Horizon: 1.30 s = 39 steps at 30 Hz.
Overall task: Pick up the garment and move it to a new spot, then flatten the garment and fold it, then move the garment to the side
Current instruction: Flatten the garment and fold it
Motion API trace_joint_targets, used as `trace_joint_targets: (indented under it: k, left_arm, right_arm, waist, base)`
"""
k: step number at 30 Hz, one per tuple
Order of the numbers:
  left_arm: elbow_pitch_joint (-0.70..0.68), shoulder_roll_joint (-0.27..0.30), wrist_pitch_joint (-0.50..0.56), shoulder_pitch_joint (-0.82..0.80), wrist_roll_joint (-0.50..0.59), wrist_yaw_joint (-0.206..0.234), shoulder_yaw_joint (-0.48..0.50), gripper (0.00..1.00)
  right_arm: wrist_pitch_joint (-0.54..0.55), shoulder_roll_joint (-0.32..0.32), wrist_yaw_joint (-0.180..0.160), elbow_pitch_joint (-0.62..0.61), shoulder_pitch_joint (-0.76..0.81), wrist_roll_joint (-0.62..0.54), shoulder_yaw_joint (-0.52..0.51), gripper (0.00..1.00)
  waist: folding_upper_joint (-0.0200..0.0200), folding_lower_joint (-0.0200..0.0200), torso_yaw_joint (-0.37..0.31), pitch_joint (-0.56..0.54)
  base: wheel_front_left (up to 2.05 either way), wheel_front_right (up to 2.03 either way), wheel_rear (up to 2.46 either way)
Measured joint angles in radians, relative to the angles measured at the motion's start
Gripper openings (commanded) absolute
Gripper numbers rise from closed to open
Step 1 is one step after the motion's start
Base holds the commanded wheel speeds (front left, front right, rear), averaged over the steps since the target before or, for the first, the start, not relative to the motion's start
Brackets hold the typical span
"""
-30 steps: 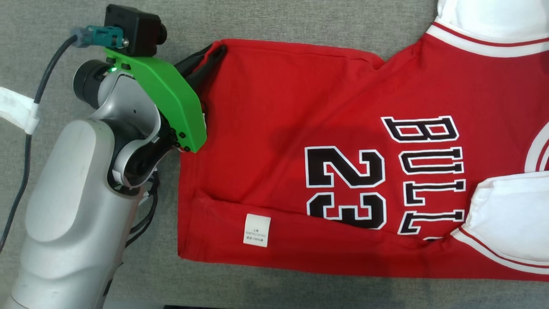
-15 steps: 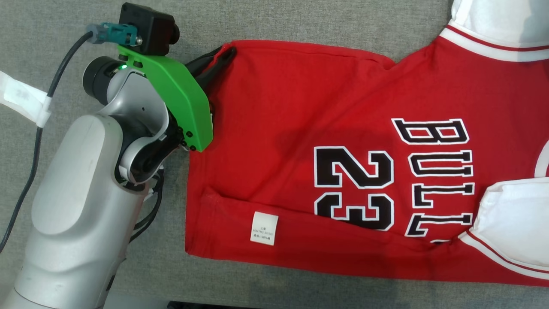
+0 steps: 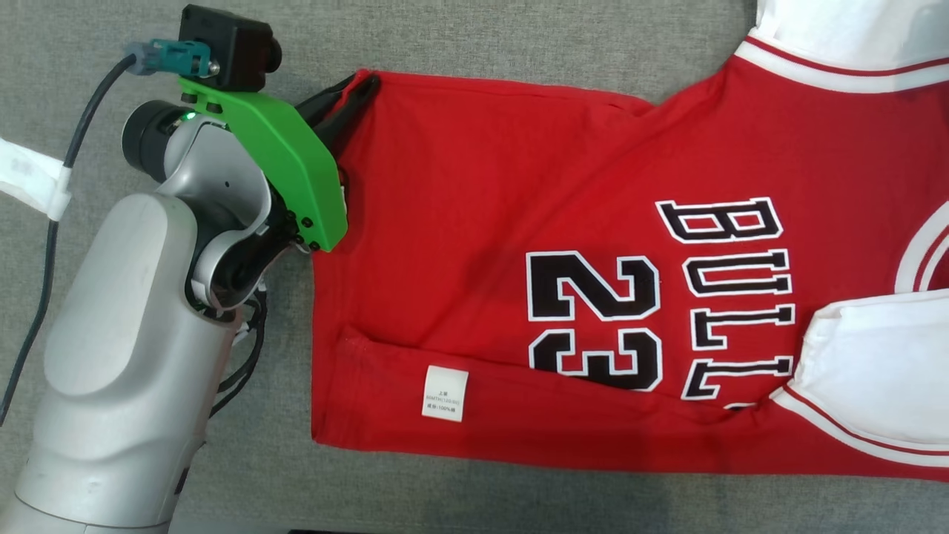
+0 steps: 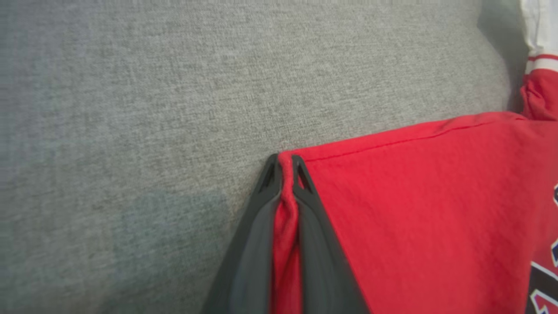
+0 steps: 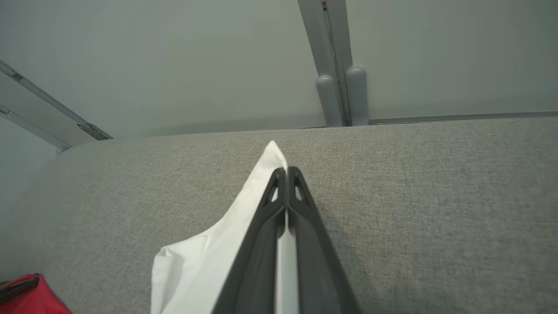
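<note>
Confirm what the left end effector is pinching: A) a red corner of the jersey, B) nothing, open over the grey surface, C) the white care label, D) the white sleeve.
A: the left wrist view shows the left end effector shut on a bunched red corner of the jersey.

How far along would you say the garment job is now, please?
Done: the garment lies spread mostly flat on the grey surface. In hand: the left gripper pinches its red hem corner, the right gripper a white sleeve. Left: the fold and the move aside.
</note>
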Motion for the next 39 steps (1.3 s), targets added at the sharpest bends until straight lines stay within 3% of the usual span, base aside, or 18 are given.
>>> trace_joint_targets:
  k: [11,23,30,34,39]
  left_arm:
    - [0.038,0.028,-0.062,0.066,0.001,0.001,0.038,0.0]
    - [0.029,0.05,-0.122,0.139,0.009,0.01,0.053,0.0]
    - [-0.011,0.076,-0.19,0.231,0.039,0.011,0.069,0.0]
    - [-0.047,0.096,-0.231,0.33,0.046,0.039,0.1,0.0]
    - [-0.069,0.09,-0.257,0.449,0.045,0.071,0.111,0.0]
  right_arm:
    - [-0.098,0.018,0.053,-0.01,0.171,0.038,-0.016,0.0]
    - [-0.182,0.028,0.087,-0.079,0.27,0.057,-0.024,0.0]
    - [-0.221,0.021,0.086,-0.135,0.416,0.064,-0.027,0.0]
    - [-0.234,0.045,0.085,-0.161,0.523,0.081,-0.002,0.0]
    - [-0.276,0.065,0.052,-0.179,0.657,0.12,-0.009,0.0]
  waist:
    - [0.0,0.0,-0.032,-0.074]
    - [0.0,0.0,-0.095,-0.164]
    - [0.0,0.0,-0.116,-0.216]
    - [0.0,0.0,-0.133,-0.243]
    - [0.0,0.0,-0.158,-0.275]
  base:
    - [0.0,0.0,0.0]
    - [0.0,0.0,0.0]
    - [0.0,0.0,0.0]
    - [0.0,0.0,0.0]
    - [0.0,0.0,0.0]
